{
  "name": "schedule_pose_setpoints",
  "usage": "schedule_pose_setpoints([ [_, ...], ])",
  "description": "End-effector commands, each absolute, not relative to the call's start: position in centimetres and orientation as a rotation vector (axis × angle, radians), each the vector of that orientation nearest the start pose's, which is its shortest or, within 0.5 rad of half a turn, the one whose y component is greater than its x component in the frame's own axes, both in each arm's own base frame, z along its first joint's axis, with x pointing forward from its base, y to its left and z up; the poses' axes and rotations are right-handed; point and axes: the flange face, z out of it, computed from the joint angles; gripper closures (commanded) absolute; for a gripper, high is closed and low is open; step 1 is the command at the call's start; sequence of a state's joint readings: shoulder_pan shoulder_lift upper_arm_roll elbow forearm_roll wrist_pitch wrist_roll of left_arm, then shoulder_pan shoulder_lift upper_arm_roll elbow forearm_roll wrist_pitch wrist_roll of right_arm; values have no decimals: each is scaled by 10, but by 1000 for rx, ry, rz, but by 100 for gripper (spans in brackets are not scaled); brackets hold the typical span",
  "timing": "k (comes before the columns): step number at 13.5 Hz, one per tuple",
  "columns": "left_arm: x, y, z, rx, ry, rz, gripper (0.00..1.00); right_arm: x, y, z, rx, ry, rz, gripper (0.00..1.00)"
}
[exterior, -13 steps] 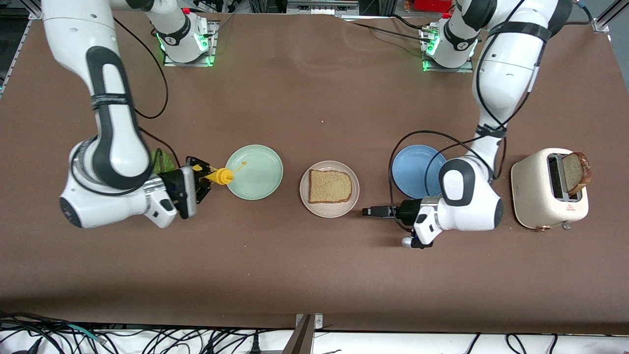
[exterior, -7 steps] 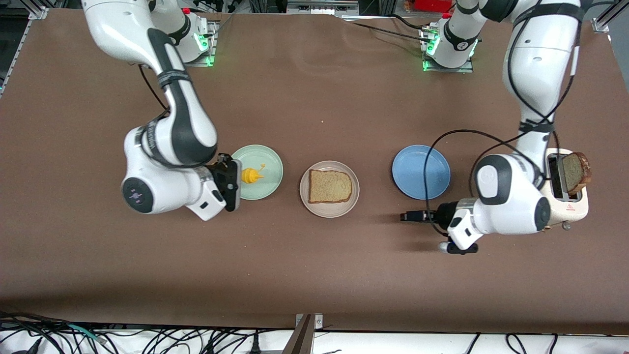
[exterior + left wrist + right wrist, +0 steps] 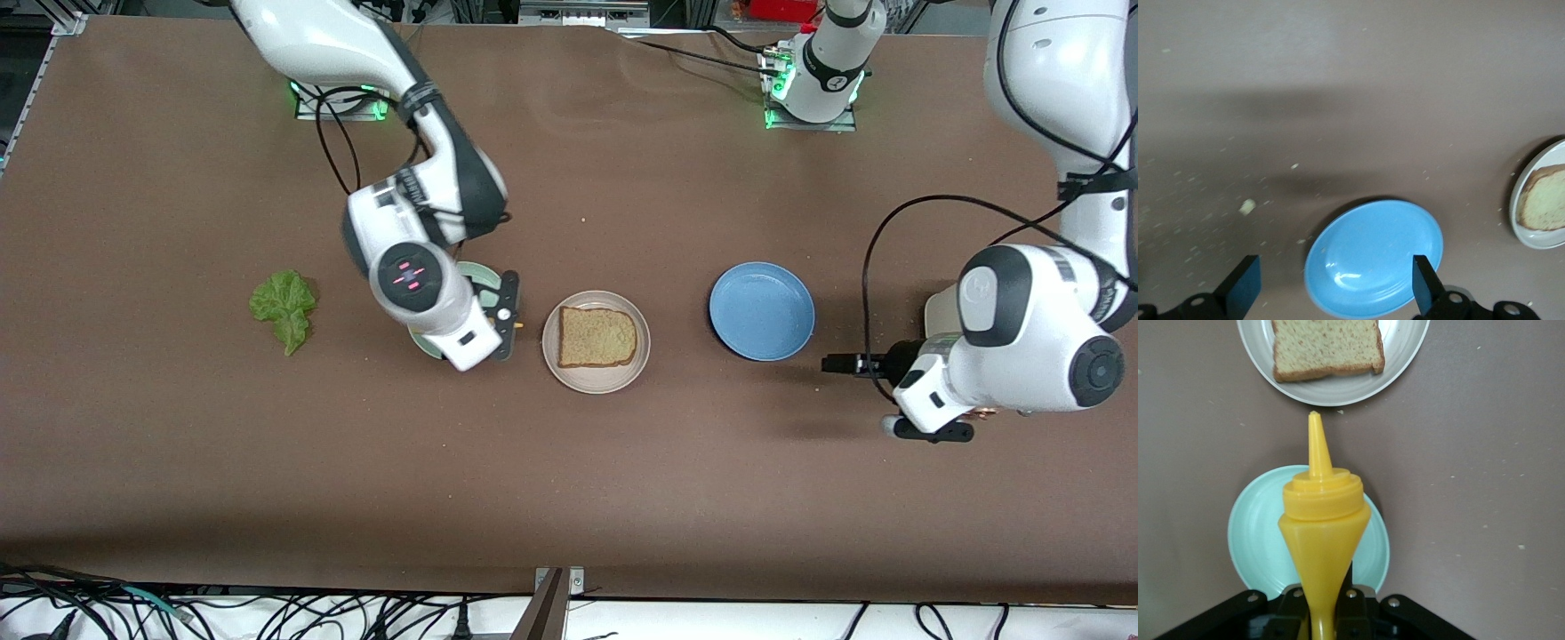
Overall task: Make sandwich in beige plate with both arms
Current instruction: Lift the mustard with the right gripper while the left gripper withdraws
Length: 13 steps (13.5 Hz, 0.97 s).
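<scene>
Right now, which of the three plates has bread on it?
The beige plate, the middle one of the row, holds a bread slice. The mint-green plate and the blue plate carry no bread.

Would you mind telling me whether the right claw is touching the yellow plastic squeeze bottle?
Touching. The right wrist view shows the right claw shut on the yellow plastic squeeze bottle, above the mint-green plate.

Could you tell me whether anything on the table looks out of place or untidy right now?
The lettuce leaf lies on the bare table toward the right arm's end, not on any plate. Pale crumbs dot the table beside the blue plate.
</scene>
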<state>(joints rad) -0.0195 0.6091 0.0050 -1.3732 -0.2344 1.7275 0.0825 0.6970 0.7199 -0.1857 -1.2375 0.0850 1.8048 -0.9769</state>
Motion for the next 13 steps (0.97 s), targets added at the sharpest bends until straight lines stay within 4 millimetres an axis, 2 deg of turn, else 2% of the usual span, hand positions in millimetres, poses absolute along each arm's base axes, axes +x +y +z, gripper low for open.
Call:
schedule_pose_setpoints([
  [1,681,-15,375,-3310,42,436,1,597,424,340,-2374,-2263,238,100],
  [3,674,-4,397,-3243,56,432,0,579,449,343,-2494,-2350,242,100],
  [5,669,2,412,-3173,76,418,0,552,486,350,-2630,-2502,187,100],
  [7,664,10,430,-3173,62,398,0,525,515,340,-2719,-2561,143,100],
  [9,659,12,457,-3178,57,342,0,516,524,325,-2727,-2582,154,100],
  [13,646,22,506,-3121,48,258,0,520,519,325,-2727,-2537,170,100],
])
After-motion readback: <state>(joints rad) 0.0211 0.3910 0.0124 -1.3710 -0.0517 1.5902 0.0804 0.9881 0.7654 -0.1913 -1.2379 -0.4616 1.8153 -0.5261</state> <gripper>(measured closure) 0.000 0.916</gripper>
